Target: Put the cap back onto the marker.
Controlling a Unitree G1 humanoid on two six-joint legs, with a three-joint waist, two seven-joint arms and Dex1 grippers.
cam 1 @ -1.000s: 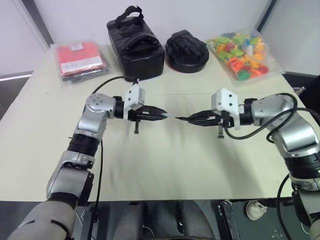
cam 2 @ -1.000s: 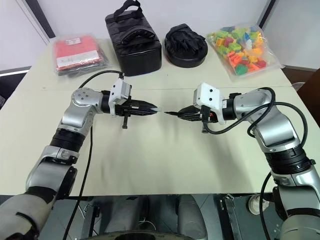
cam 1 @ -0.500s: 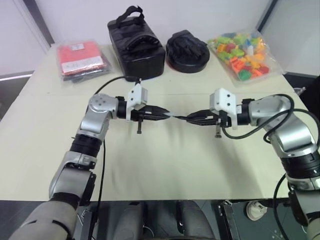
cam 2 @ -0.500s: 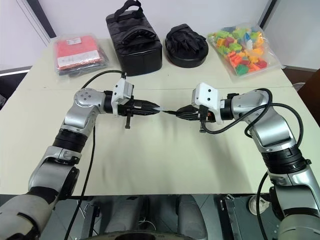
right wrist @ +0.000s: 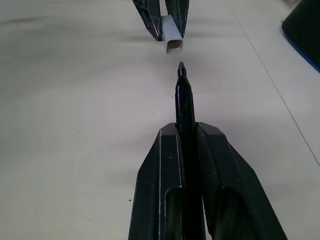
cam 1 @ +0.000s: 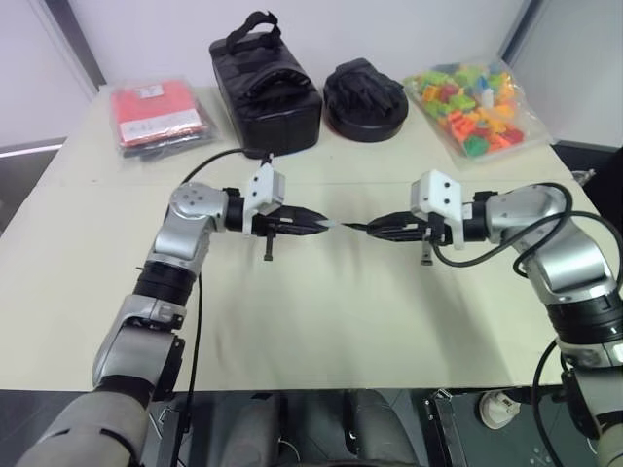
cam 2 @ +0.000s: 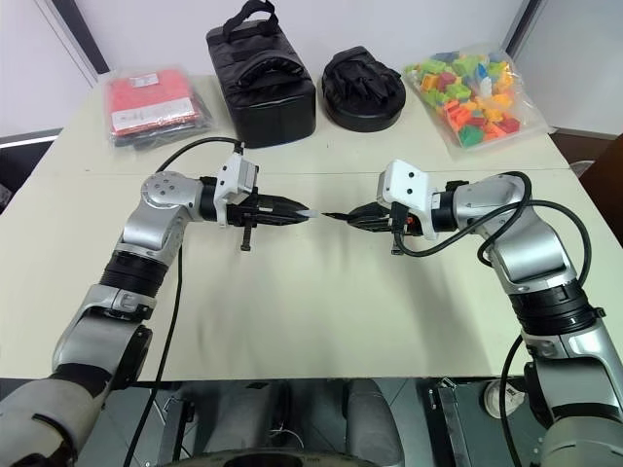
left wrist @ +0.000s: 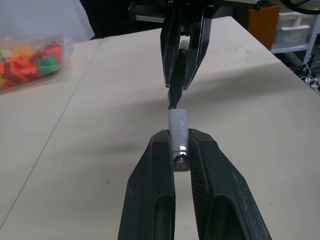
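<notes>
My left gripper (cam 1: pixel 317 224) is shut on the cap (left wrist: pixel 178 122), a short light-grey tube whose open end sticks out past the fingertips. Facing it from the right, my right gripper (cam 1: pixel 382 230) is shut on the marker (right wrist: pixel 183 97), a thin black stick with its pointed tip forward. Both are held above the middle of the table (cam 1: pixel 321 321). The marker tip (cam 2: pixel 329 215) sits just short of the cap's (right wrist: pixel 172 39) open end, nearly in line with it, with a small gap between them.
Along the table's far edge lie a red packet (cam 1: pixel 156 117), a black bag (cam 1: pixel 263 83), a round black pouch (cam 1: pixel 363 97) and a clear bag of coloured bricks (cam 1: pixel 467 102). A black cable (cam 1: pixel 209 165) loops behind the left arm.
</notes>
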